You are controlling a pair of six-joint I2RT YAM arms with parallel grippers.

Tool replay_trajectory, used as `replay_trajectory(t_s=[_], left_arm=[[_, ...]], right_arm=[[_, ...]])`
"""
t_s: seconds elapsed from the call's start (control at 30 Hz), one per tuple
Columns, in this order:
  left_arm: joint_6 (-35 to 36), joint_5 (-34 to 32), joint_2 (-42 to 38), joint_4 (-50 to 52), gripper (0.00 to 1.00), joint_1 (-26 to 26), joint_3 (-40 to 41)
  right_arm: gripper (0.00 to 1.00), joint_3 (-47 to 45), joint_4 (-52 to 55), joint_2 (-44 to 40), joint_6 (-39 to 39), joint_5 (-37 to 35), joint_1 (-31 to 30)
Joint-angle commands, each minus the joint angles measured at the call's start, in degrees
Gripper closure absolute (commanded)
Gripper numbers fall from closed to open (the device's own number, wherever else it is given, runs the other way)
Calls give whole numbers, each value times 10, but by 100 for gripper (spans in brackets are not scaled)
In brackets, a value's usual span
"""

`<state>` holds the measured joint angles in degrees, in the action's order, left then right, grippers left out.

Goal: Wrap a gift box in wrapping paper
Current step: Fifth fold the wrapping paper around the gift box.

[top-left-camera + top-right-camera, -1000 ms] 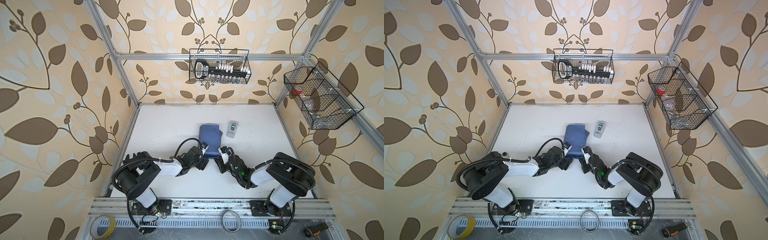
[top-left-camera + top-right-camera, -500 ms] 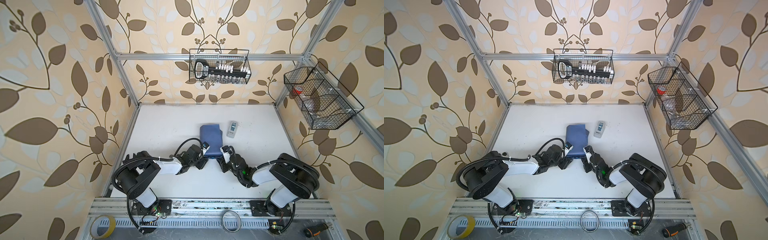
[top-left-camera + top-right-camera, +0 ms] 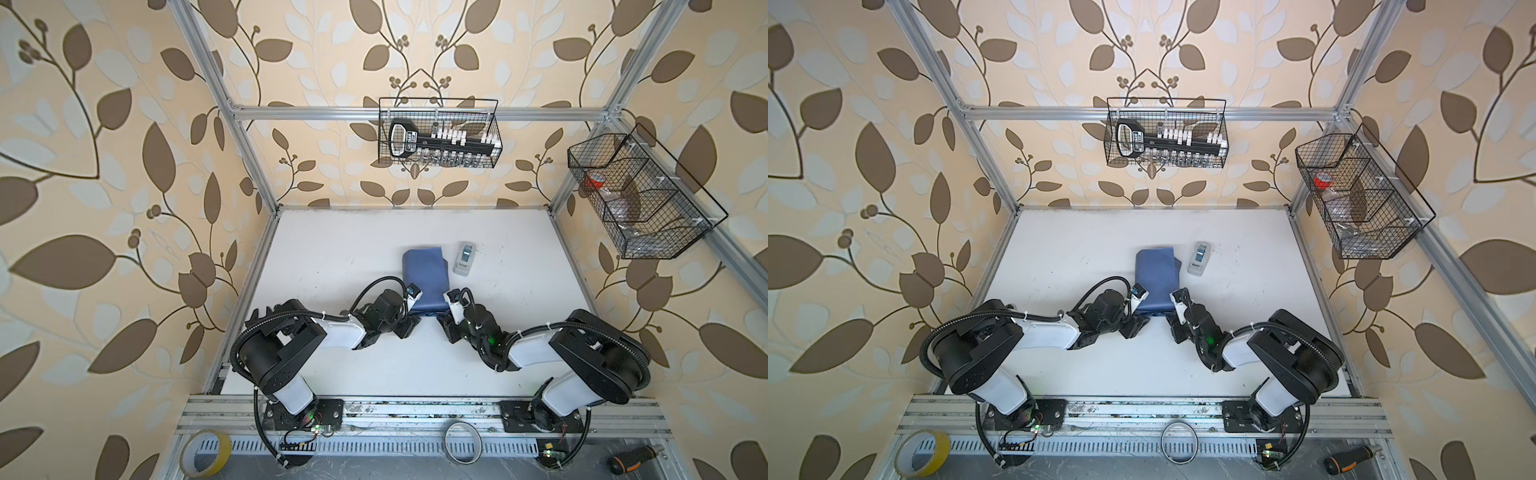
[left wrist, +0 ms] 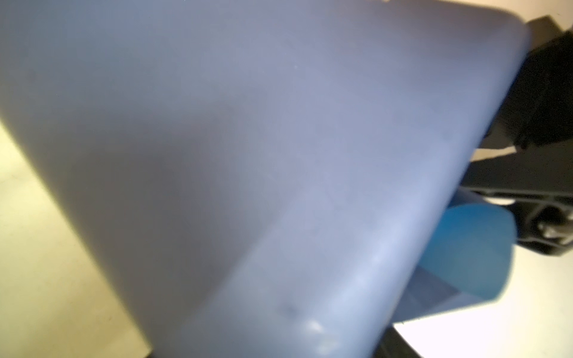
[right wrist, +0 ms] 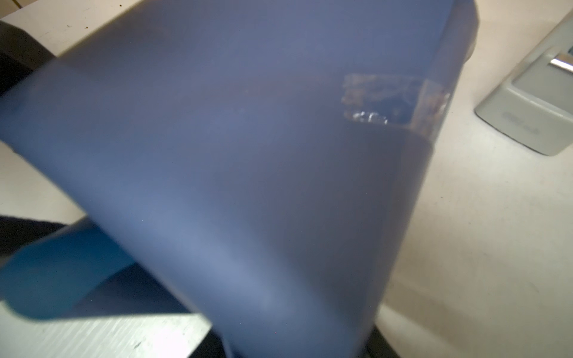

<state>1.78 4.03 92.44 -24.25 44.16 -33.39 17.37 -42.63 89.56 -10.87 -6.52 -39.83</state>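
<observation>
Both top views: wrapping paper (image 3: pixel 424 276) folded into a slate-blue bundle on worktop (image 3: pixel 332 257), near tape dispenser (image 3: pixel 464 258); gift box hidden, presumably inside. Left tool (image 3: pixel 410 323) and right tool (image 3: pixel 445 326) flanking near end; grip impossible to tell on either. Likely light, thin, crease-prone, springy: pinch loose near flap, gently.

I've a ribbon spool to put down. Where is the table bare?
Bare: the table between the left frame rail and the wrapping paper; the far strip along the back wall; the near middle between the left arm and right arm. Crowded: the centre, where both arms reach the paper and the tape dispenser sits beside it.
</observation>
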Motion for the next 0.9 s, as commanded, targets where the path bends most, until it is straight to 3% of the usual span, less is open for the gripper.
replay_trajectory(t_s=[0.0,0.3,0.87], left_arm=[[16,12,1,-45,32,6,-9],[9,-35,3,-50,13,-1,3],[13,35,36,-47,5,-35,-23]], right_arm=[[59,17,-13,-8,14,35,1],[61,17,-13,-1,14,36,9],[61,20,-14,3,11,38,10]])
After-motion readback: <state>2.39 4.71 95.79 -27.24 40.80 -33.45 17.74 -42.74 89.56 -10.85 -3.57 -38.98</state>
